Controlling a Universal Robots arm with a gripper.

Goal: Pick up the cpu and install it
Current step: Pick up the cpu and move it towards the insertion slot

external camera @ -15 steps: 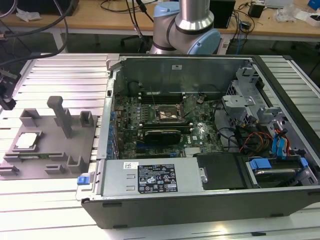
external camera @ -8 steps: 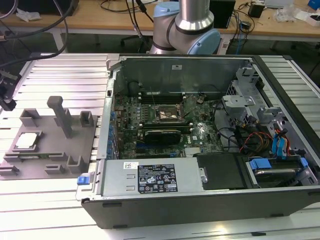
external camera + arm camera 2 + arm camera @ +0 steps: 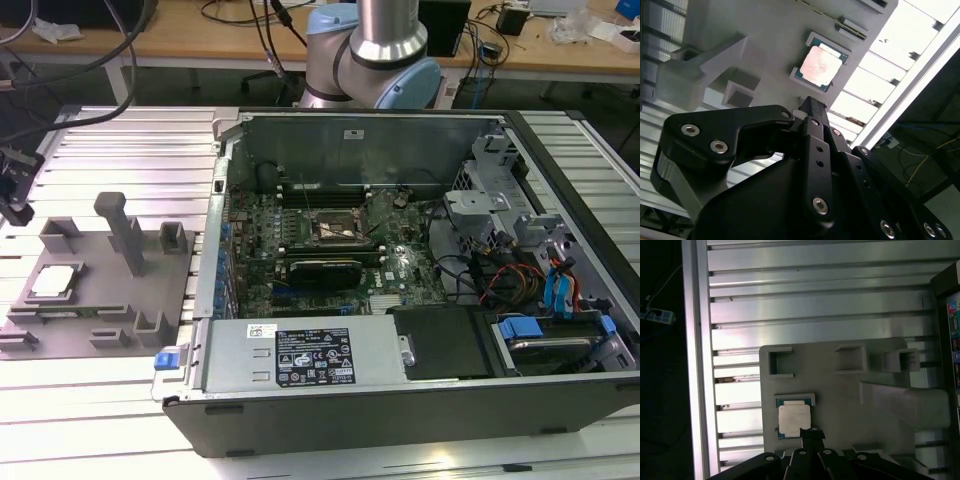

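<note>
A ribbed aluminium worktop (image 3: 120, 130) carries everything. On it, toward the exterior view's right, lies an open computer case (image 3: 400, 420) with its board exposed. Behind the case rises the arm (image 3: 385, 40), silver with pale blue joints. A long silver box (image 3: 300, 355) with a black-and-white label lies along the near side of the case. Near the middle of the board sits the dark square socket frame (image 3: 338, 228), and nothing pale lies inside it.

To the exterior view's left of the case, and apart from it, rests a grey moulded tray (image 3: 100, 300) with an upright post and several small pockets.

The black tool (image 3: 811, 432) hangs over this tray. In both wrist views its tips look drawn narrow, with no gap to be seen between them, and nothing is held. The second wrist view shows the tool (image 3: 812, 104) pointing toward the tray (image 3: 765, 30).

The cpu (image 3: 55, 282) lies flat in a shallow framed seat midway along the tray's far edge from the case, pale top upward. In the first wrist view the tool's tip stands just beside one edge of the cpu (image 3: 794, 421). In the second wrist view a little bare tray separates the tip from the cpu (image 3: 819, 67). Whether they touch I cannot tell.
</note>
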